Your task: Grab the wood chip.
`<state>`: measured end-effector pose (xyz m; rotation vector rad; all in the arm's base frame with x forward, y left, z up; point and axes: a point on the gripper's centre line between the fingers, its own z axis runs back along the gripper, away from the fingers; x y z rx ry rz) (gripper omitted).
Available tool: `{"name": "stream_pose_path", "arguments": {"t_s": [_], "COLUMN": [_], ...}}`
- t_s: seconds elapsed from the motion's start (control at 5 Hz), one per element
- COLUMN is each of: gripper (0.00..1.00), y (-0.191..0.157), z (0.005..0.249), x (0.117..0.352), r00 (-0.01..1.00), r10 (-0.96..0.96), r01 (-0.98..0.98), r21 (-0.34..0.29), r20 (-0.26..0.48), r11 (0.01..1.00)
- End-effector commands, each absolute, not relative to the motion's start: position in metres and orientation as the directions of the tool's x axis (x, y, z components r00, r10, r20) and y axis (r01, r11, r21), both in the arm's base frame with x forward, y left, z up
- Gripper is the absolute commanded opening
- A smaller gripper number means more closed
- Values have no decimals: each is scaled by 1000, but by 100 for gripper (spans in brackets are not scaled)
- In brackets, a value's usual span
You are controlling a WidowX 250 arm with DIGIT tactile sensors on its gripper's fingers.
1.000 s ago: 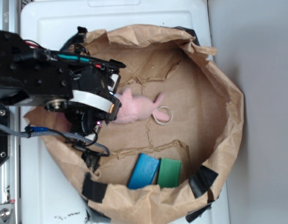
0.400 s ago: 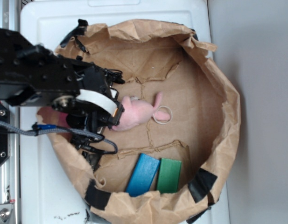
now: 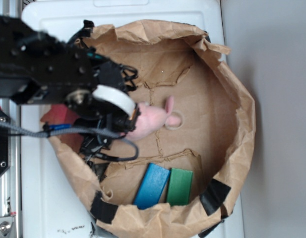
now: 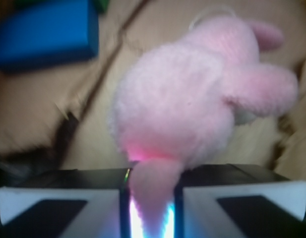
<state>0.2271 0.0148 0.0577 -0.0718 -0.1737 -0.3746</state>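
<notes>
The gripper (image 4: 152, 198) pinches a limb of the pink plush (image 3: 153, 119) between its narrowed pads (image 4: 63, 208). Nearby lie a blue block (image 3: 152, 185) and green block (image 3: 180, 186) inside the paper-bag basin (image 3: 242, 124). The wood chip cannot be seen.

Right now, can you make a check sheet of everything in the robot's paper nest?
Surface: crumpled brown paper bag on a white lid.
Job's things: wood chip, nothing seen.
Clutter: pink plush, blue block beside green block, small ring, red thing under the arm.
Grippers: gripper shut on the plush's thin end.
Cables: grey cable looping from the arm.
Surroundings: grey surface.
</notes>
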Motion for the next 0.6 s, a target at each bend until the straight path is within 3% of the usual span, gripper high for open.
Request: {"name": "stream_pose_path", "arguments": {"t_s": [0.0,0.4], "gripper": [0,0], "y": [22,18], "z": [131,135], "x": [257,272], "r00": [947,951], "r10": [-266,-239], "r01": [291,272], "r21": [-132,-159], "r20": [179,196], "r11": [947,949]}}
